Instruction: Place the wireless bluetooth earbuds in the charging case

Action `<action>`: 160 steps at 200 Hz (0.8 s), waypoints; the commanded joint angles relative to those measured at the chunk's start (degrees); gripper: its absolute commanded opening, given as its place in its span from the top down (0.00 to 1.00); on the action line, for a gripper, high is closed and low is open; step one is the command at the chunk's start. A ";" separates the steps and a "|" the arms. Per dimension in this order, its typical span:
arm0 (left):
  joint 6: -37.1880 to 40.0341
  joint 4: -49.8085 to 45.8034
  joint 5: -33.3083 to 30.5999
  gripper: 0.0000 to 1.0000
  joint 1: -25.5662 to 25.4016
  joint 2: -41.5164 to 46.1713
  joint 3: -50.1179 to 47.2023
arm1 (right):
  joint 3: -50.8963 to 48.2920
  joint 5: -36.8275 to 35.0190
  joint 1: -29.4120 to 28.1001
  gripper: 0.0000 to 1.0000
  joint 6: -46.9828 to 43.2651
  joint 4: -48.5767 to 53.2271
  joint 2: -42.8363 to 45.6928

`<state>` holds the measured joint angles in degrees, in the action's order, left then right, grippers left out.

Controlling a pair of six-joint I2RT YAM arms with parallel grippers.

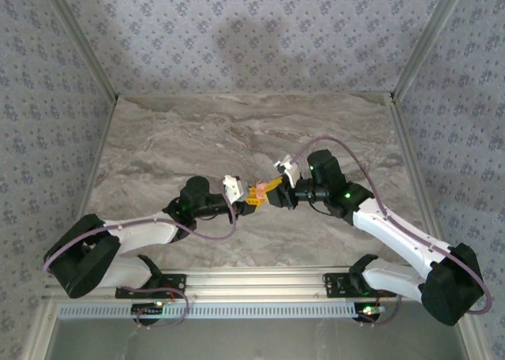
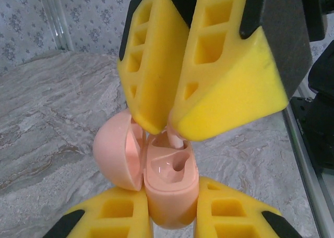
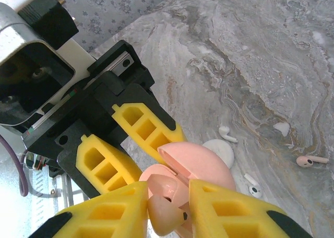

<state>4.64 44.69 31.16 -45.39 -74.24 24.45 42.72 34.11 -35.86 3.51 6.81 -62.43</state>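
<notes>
The left end effector (image 2: 172,209) is closed on a smooth pink charging case (image 2: 169,183) and holds it up over the desk (image 2: 52,118). The case's round lid (image 2: 115,152) hangs open to one side. The right end effector (image 3: 167,212) pinches a pink earbud (image 3: 162,214) right at the case's open top. On the grey marble desk lie a second pink earbud (image 3: 308,161), a white earbud (image 3: 227,135), another white earbud (image 3: 253,186) and a round white disc (image 3: 222,149). There is lots of bare room around them.

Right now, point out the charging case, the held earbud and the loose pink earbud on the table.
charging case (image 2: 170,200): left wrist view, lower body.
held earbud (image 3: 164,215): right wrist view, rounded body.
loose pink earbud (image 3: 307,162): right wrist view, its head.
</notes>
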 commanded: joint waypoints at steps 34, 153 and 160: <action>1.33 2.91 3.20 0.88 -0.23 2.61 1.04 | 1.72 -3.50 0.96 0.68 -1.08 3.90 0.70; 1.60 2.25 2.10 0.88 -0.16 2.25 1.22 | 2.21 -3.09 0.61 0.52 1.58 0.49 1.80; 1.64 2.16 1.90 0.88 -0.16 2.25 1.20 | 2.28 -3.07 0.53 0.51 1.74 0.29 1.73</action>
<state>4.86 44.71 30.55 -45.36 -73.78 24.45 43.35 32.64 -35.70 4.12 8.56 -61.17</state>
